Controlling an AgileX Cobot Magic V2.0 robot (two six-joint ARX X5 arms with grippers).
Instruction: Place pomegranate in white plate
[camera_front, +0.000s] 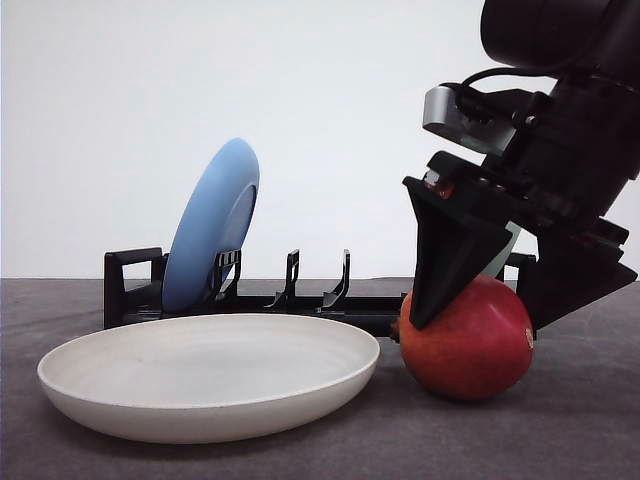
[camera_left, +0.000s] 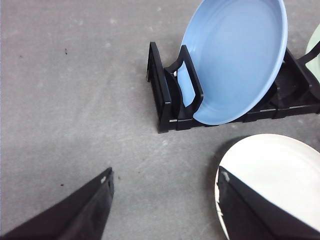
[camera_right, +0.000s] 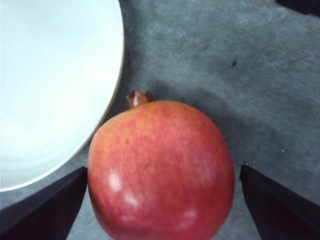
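The pomegranate (camera_front: 467, 340) (camera_right: 160, 170), red with an orange blush, rests on the grey table just right of the white plate (camera_front: 210, 375) (camera_right: 50, 85) (camera_left: 280, 175), which lies flat and empty. My right gripper (camera_front: 480, 320) (camera_right: 164, 169) is open and lowered over the fruit, one finger on each side. In the right wrist view one finger sits at the fruit's skin and the other stands a little off it. My left gripper (camera_left: 165, 172) hangs open above bare table beside the white plate's rim, holding nothing.
A black dish rack (camera_front: 135, 290) (camera_left: 162, 95) runs along the back and holds a blue plate (camera_front: 212, 225) (camera_left: 235, 60) upright. A pale green plate (camera_front: 505, 255) (camera_left: 315, 50) stands behind my right gripper. Grey table lies open in front of and to the left of the rack.
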